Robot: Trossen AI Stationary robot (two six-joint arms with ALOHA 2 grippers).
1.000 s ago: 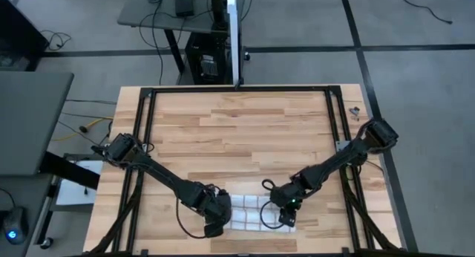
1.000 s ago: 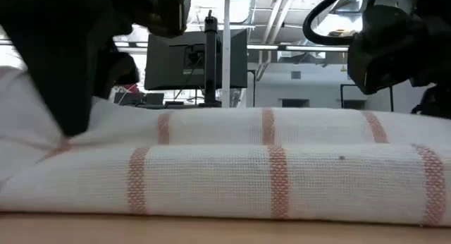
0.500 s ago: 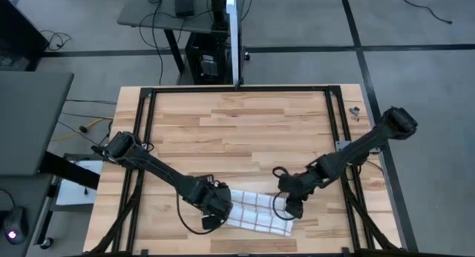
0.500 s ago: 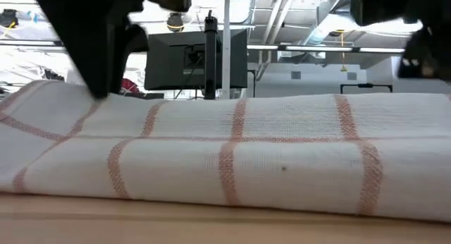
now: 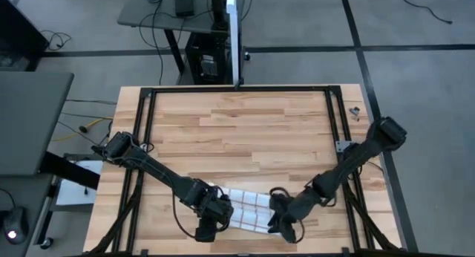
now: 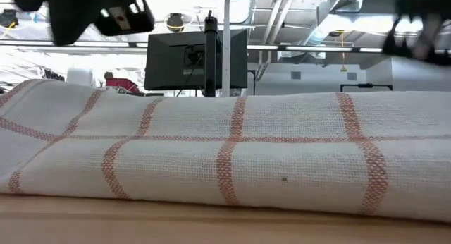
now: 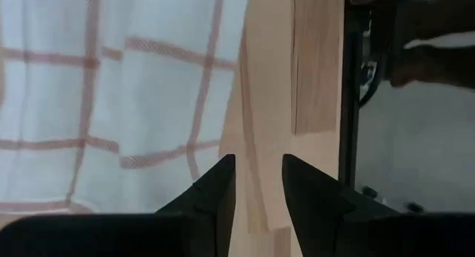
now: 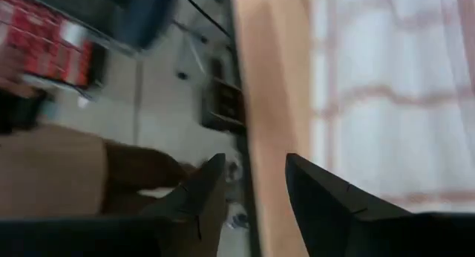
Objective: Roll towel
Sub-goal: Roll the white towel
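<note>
Holds nothing in the left gripper (image 7: pixel 256 162), fingers a narrow gap apart, hanging over the bare front edge of the table (image 7: pixel 271 79) just beside the towel (image 7: pixel 111 101). Holds nothing in the right gripper (image 8: pixel 252 162) either, fingers slightly parted, likewise over the table's front edge with the checked cloth alongside. Lies between the two, near the front edge, as a low, flattish bundle of a few layers with a rounded near side. Differs from half a second ago: then sat on the cloth's two ends, now stands lifted clear and drawn toward the near edge, and seen from above covers about as much table as it did. Probably means one turn laid down and let go, with a fresh grip at the near side needed; looks loosely rolled, not yet tight.
</note>
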